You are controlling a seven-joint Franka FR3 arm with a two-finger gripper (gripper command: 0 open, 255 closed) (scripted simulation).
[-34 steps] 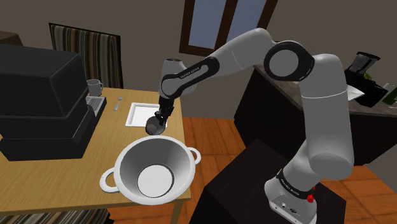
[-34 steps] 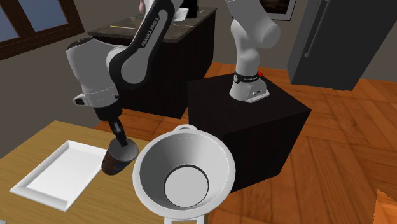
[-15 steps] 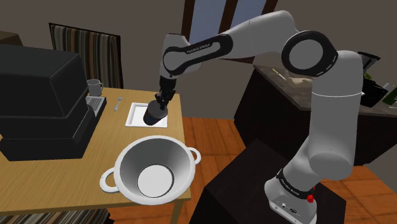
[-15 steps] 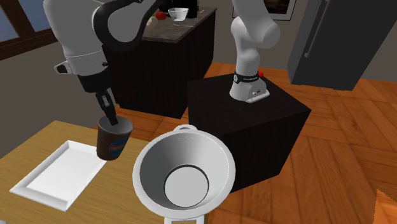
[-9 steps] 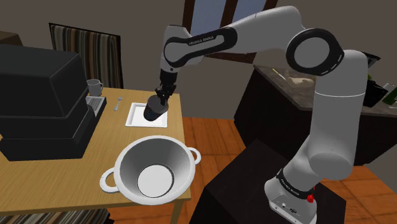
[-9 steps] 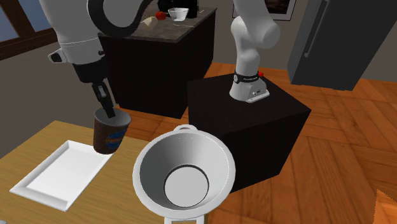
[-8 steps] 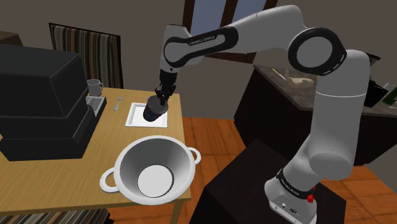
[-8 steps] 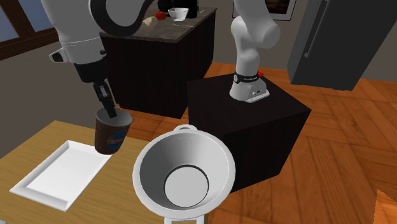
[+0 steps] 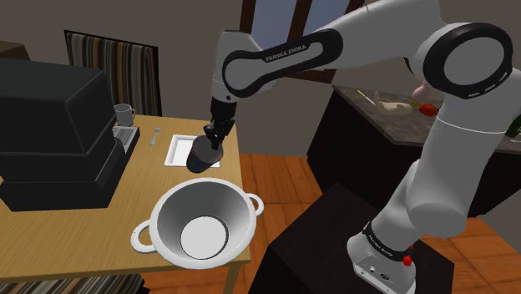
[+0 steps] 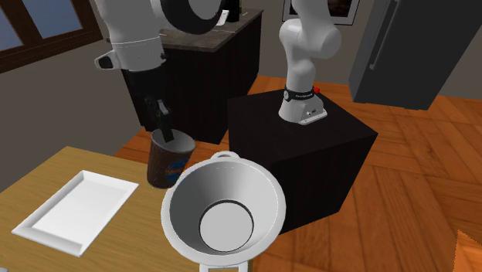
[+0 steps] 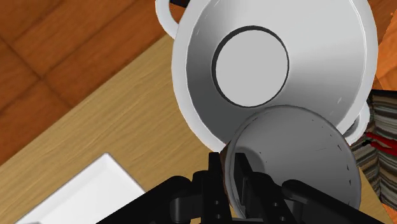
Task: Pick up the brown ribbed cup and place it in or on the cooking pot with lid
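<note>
In the shoulder view we see the all-black gripper clamped on the rim of the dark brown cup. The cup hangs above the wooden table, between the flat white rectangular tray and the wide white two-handled pot.

In the second exterior view the cup, mouth up, hangs just beside the pot's rim.

In the wrist view the black fingers pinch the cup's wall, one inside its grey mouth, one outside.
</note>
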